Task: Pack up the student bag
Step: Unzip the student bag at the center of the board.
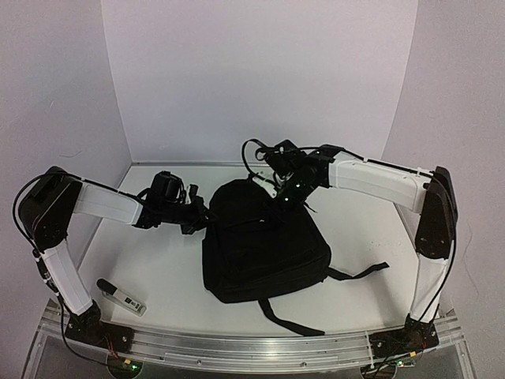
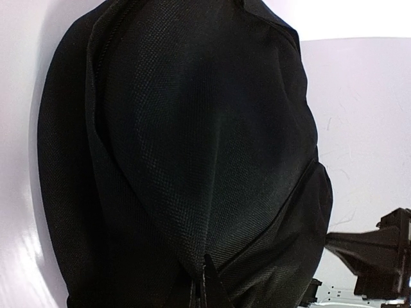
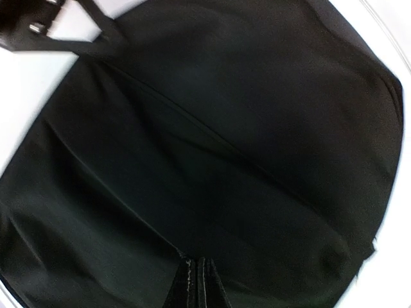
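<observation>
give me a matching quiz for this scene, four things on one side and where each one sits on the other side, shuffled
Things:
1. student bag
2. left gripper
3. right gripper
4. small white item with a black end

Places:
a. near-left part of the table, by the left arm's base
b. at the bag's far end
c. middle of the table, a strap trailing to the right
d. at the bag's left side

Pairs: 1-c, 2-d, 3-b, 4-a
</observation>
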Controlling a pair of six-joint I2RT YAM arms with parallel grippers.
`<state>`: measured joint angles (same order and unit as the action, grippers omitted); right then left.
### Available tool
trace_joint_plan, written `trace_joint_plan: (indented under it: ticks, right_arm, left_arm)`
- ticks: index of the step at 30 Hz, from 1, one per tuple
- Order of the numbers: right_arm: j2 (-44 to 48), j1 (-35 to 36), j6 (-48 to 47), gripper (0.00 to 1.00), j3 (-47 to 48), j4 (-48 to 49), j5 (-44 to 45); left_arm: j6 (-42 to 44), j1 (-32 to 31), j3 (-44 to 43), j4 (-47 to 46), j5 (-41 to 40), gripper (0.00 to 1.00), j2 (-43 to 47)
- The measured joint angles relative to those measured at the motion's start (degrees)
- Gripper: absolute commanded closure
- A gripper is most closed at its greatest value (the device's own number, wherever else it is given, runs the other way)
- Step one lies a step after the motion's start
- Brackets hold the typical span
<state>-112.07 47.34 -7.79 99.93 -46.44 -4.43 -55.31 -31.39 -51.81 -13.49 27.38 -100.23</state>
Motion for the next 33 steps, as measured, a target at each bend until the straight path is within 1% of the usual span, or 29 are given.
trace_joint_plan:
  ticks: [10, 20, 23, 26, 33]
  right_arm:
    - [4.91, -7.69, -2.73, 1.0, -6.54, 0.93, -1.24]
    - [5.56, -13.97, -4.79, 1.0, -7.47, 1.77, -5.32]
    - [4.05, -14.34, -5.28, 1.0, -5.4, 1.21, -5.13]
    - [0.3, -15.0, -5.43, 1.0, -0.56, -0.12, -4.09]
    - [-9.87, -17.22, -4.05, 1.0, 13.47, -2.11, -2.14]
  left_arm:
    - [1.43, 1.2, 0.11, 1.17, 0.22, 1.0, 0.44]
    - [2.06, 1.35, 0.09, 0.53, 1.26, 1.0, 0.73]
    - [2.96, 0.64, 0.09, 0.44, 0.88, 1.0, 0.75]
    - [4.13, -1.35, 0.09, 0.66, -1.05, 1.0, 0.75]
    - [5.8, -9.52, 0.1, 1.06, -5.16, 1.0, 0.75]
